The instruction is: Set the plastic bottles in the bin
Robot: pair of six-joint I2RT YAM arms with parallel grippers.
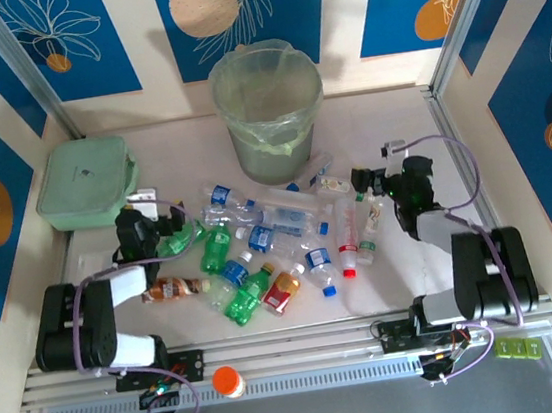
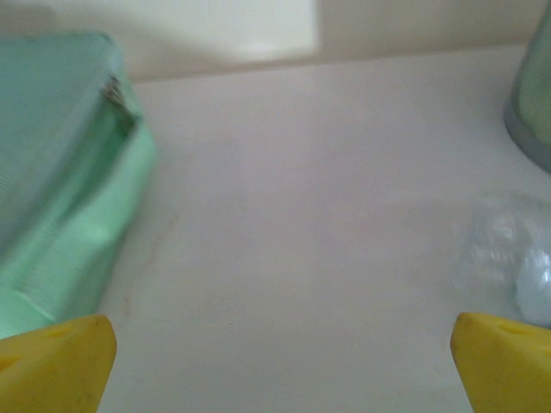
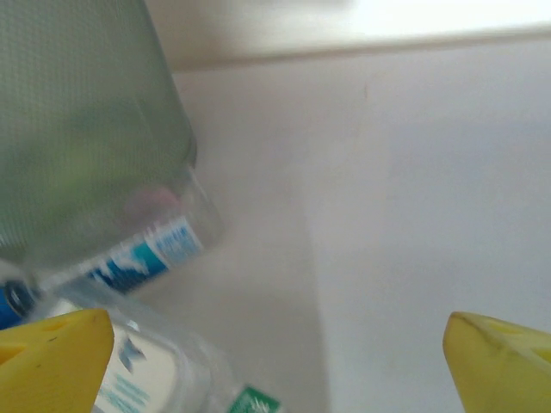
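Several plastic bottles (image 1: 260,239) lie scattered mid-table: clear ones with blue labels, green ones (image 1: 215,246), an amber one (image 1: 175,289) and a red-labelled one (image 1: 348,240). The tall grey-green bin (image 1: 269,107) with its pale green bag stands behind them. My left gripper (image 1: 153,217) hovers at the heap's left edge, open (image 2: 280,374) over bare table, with a clear bottle (image 2: 508,249) to its right. My right gripper (image 1: 365,179) is at the heap's right edge, open (image 3: 275,370) and empty. A blue-labelled bottle (image 3: 142,254) lies against the bin (image 3: 86,129), and a white-labelled bottle (image 3: 138,379) is by the left fingertip (image 3: 52,357).
A flat mint-green lidded box (image 1: 87,181) sits at the back left, close to my left gripper (image 2: 60,172). An orange-capped white jar (image 1: 227,381) stands on the front rail between the arm bases. Patterned walls enclose the table on three sides.
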